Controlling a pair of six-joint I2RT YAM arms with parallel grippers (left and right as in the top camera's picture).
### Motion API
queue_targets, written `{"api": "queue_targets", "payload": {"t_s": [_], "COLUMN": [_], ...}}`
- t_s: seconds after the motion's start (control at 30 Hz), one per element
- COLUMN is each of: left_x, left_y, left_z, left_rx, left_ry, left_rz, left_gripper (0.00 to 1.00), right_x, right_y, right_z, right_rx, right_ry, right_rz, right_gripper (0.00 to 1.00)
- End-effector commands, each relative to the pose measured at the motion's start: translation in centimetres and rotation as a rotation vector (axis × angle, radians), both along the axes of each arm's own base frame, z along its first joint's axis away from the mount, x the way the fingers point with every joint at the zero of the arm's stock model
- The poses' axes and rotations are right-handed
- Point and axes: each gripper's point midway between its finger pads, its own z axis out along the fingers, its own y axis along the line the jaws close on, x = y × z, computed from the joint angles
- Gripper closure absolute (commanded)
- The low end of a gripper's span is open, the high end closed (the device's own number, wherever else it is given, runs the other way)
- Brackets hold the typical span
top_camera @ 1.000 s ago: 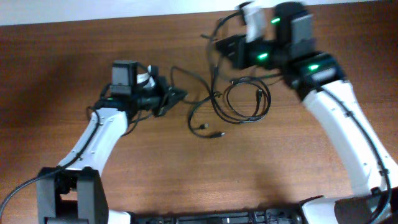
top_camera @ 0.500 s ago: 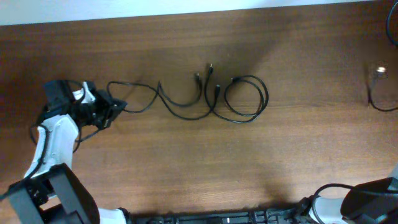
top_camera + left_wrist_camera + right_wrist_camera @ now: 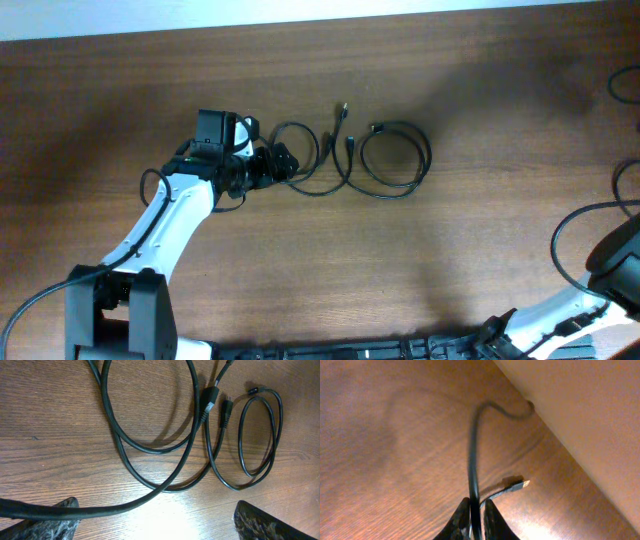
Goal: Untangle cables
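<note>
Two black cables lie at the table's middle. One is a small coil [image 3: 396,160] [image 3: 260,435]; the other makes wide loops [image 3: 300,160] [image 3: 150,435], and their plug ends [image 3: 210,400] lie between them. My left gripper [image 3: 283,160] [image 3: 155,522] stands wide open just left of the loops. One strand runs across its left fingertip [image 3: 42,520] without being pinched. My right gripper [image 3: 475,507] is shut on another thin black cable [image 3: 472,455], whose plug end [image 3: 521,484] rests on the wood beside it. This gripper is outside the overhead view.
The table's far edge meets a pale wall [image 3: 580,415] close to the right gripper. A black cable curve [image 3: 622,85] shows at the overhead view's right edge. Thicker arm wires [image 3: 590,225] loop at the lower right, above the right arm's base [image 3: 615,265].
The right arm has left the middle of the table and moved out to the far right. The left gripper swung left dragging a cable, came back to the loops and opened.
</note>
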Motion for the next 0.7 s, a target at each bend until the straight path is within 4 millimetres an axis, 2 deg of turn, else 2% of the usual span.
{"api": "queue_targets", "payload": {"t_s": [0.0, 0.03, 0.1, 0.13, 0.17, 0.2, 0.23, 0.27, 0.3, 0.33, 0.37, 0.43, 0.5, 0.53, 0.57, 0.6, 0.63, 0.67], "left_x": [0.0, 0.0, 0.0, 0.0, 0.0, 0.0, 0.0, 0.0, 0.0, 0.0, 0.0, 0.0, 0.0, 0.0, 0.0, 0.0, 0.0, 0.0], "left_y": [0.1, 0.1, 0.1, 0.1, 0.1, 0.1, 0.1, 0.1, 0.1, 0.1, 0.1, 0.1, 0.1, 0.1, 0.1, 0.1, 0.1, 0.1], "left_z": [0.0, 0.0, 0.0, 0.0, 0.0, 0.0, 0.0, 0.0, 0.0, 0.0, 0.0, 0.0, 0.0, 0.0, 0.0, 0.0, 0.0, 0.0], "left_rx": [0.015, 0.015, 0.015, 0.015, 0.015, 0.015, 0.015, 0.015, 0.015, 0.015, 0.015, 0.015, 0.015, 0.015, 0.015, 0.015, 0.015, 0.015], "left_ry": [-0.008, -0.008, -0.008, -0.008, -0.008, -0.008, -0.008, -0.008, -0.008, -0.008, -0.008, -0.008, -0.008, -0.008, -0.008, -0.008, -0.008, -0.008], "left_rz": [-0.004, -0.004, -0.005, -0.005, -0.004, -0.004, -0.004, -0.004, -0.004, -0.004, -0.004, -0.004, -0.004, -0.004, -0.004, -0.004, -0.004, -0.004], "left_gripper": [0.01, 0.01, 0.01, 0.01, 0.01, 0.01, 0.01, 0.01, 0.01, 0.01, 0.01, 0.01, 0.01, 0.01, 0.01, 0.01, 0.01, 0.01], "right_x": [1.6, 2.8, 6.0, 8.6, 10.0, 10.6, 10.7, 9.3, 8.2, 6.7, 5.0, 4.0, 1.3, 0.3, -0.5, -0.6, -0.4, -0.2], "right_y": [1.9, 4.1, 9.2, 13.2, 15.9, 16.7, 16.1, 13.4, 11.5, 9.0, 6.3, 5.3, 3.2, 2.4, 2.2, 2.8, 3.2, 3.7], "right_z": [-1.0, -1.3, -1.3, -0.2, 0.5, 1.0, 1.5, 2.1, 2.2, 1.9, 0.9, -2.3, -6.1, -7.4, -8.8, -9.9, -10.2, -10.3], "right_rx": [0.103, 0.166, 0.212, 0.186, 0.134, 0.044, -0.074, -0.191, -0.211, -0.207, -0.175, -0.028, 0.029, 0.064, 0.111, 0.172, 0.198, 0.213], "right_ry": [-0.053, -0.072, -0.078, -0.082, -0.060, -0.013, 0.042, 0.110, 0.131, 0.143, 0.153, 0.132, 0.219, 0.222, 0.227, 0.219, 0.210, 0.207], "right_rz": [0.096, 0.162, 0.294, 0.395, 0.461, 0.444, 0.376, 0.255, 0.200, 0.144, 0.093, 0.128, 0.064, 0.008, -0.015, 0.005, 0.020, 0.032], "right_gripper": [0.90, 0.96, 0.96, 0.96, 0.96, 0.96, 0.80, 0.26, 0.13, 0.06, 0.04, 0.04, 0.04, 0.05, 0.20, 0.39, 0.80, 0.96]}}
